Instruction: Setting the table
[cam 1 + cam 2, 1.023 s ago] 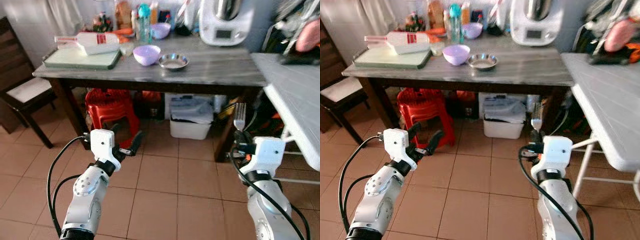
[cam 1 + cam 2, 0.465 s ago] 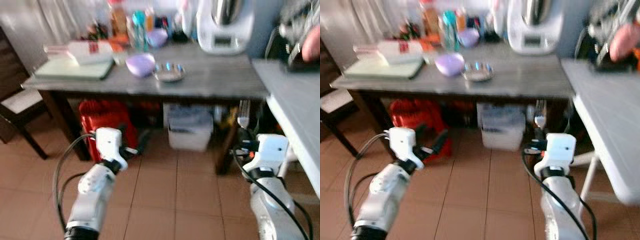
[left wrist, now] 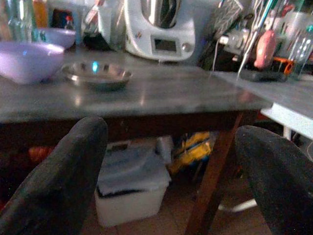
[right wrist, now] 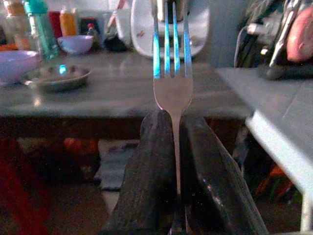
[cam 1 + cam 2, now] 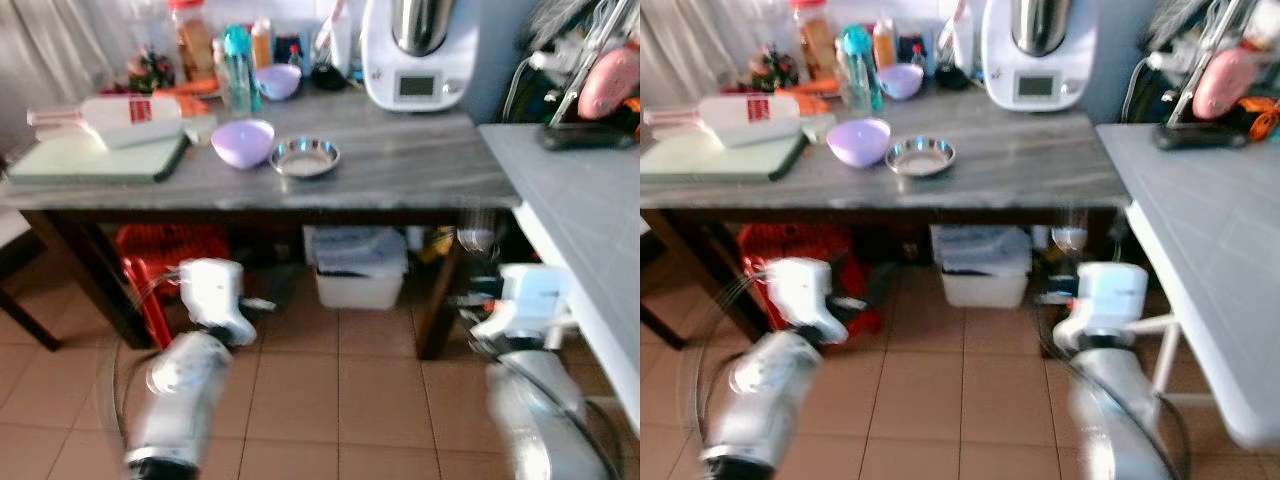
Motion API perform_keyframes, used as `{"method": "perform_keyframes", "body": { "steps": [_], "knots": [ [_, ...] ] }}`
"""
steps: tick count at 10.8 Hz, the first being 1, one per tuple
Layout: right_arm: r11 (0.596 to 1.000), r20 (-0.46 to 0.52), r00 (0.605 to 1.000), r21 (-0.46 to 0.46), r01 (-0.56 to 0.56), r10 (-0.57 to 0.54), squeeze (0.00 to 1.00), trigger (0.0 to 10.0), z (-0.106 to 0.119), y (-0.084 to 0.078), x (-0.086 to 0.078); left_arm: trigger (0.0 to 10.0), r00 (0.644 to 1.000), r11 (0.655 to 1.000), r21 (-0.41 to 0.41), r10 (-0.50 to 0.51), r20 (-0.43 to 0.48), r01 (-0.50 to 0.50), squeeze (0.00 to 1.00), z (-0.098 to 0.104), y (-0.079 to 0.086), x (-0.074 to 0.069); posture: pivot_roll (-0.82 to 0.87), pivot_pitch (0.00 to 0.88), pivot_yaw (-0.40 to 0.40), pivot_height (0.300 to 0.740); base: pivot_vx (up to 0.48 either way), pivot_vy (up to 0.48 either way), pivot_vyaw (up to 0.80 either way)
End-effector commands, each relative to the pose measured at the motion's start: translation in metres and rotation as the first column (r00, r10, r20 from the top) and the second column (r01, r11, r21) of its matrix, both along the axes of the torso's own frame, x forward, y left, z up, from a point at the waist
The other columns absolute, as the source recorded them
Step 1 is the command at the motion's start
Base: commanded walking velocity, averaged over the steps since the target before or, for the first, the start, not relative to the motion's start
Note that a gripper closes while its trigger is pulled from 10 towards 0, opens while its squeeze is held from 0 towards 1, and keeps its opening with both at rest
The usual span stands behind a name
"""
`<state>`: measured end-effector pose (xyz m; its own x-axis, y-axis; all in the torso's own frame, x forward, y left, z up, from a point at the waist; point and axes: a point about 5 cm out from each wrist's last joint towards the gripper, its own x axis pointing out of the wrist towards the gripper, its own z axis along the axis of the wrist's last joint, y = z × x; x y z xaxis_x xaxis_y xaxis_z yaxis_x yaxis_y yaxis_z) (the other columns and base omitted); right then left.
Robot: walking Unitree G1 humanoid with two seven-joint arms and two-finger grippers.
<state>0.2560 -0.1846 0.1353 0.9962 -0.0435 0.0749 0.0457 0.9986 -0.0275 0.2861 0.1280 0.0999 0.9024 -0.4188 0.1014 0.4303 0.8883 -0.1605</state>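
My right gripper [image 4: 173, 142] is shut on a metal fork [image 4: 171, 73] that points tines up; the fork [image 5: 477, 232] stands blurred in front of the grey table's [image 5: 420, 180] right front leg. My left gripper [image 3: 171, 156] is open with nothing between its black fingers [image 3: 63, 181], held low before the table. On the tabletop sit a lilac bowl [image 5: 243, 143] and a small steel dish [image 5: 305, 157] side by side.
A white kitchen machine [image 5: 415, 50], bottles and a second lilac bowl [image 5: 278, 80] stand at the table's back. A green board with a white bottle [image 5: 105, 120] lies at the left. A red stool [image 5: 165, 255] and white bin [image 5: 360, 265] sit underneath. A grey-white table [image 5: 590, 230] stands at right.
The whole picture has shifted: the camera moved closer to the table and rightward. Both arms are blurred. The fork stays clamped in the right gripper.
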Motion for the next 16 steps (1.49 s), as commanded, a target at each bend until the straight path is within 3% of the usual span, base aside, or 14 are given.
{"method": "perform_keyframes", "body": {
  "steps": [1,6,10,13,16],
  "knots": [
    [1.0,0.034,0.999,0.016,-0.027,0.026,0.0,10.0,0.0072,0.0101,0.0022,10.0,0.999,0.999,0.024,0.038,0.007,-0.038,0.0,0.0024,0.0132,0.0018,0.04,0.0,0.017,0.74,0.379,0.0,0.0],
    [0.999,0.034,0.999,0.015,-0.034,0.034,0.0,10.0,0.0069,0.0114,0.0023,10.0,0.999,0.999,0.02,0.033,0.009,-0.033,0.0,0.0033,0.0106,0.0025,0.04,0.0,0.019,0.74,0.379,0.0,0.0],
    [0.999,0.036,0.999,0.016,-0.04,0.039,0.0,10.0,0.0065,0.0134,0.0024,10.0,0.999,0.999,0.019,0.03,0.01,-0.031,0.0,0.0038,0.0099,0.003,0.04,0.0,0.021,0.74,0.381,0.0,0.7],
    [0.999,0.03,0.999,0.049,-0.021,0.02,0.0,10.0,0.0062,0.0129,0.003,10.0,1.0,0.999,0.018,0.026,0.009,-0.026,0.0,0.0039,0.008,0.0033,0.04,0.0,0.021,0.74,0.377,0.0,0.0],
    [0.998,0.036,0.999,0.049,-0.025,0.023,0.0,10.0,0.0069,0.0126,0.0035,10.0,1.0,0.999,0.032,0.03,-0.007,-0.03,0.0,0.0016,0.0066,0.0039,0.04,0.0,0.021,0.74,0.321,0.0,-0.65]
  ]
}}
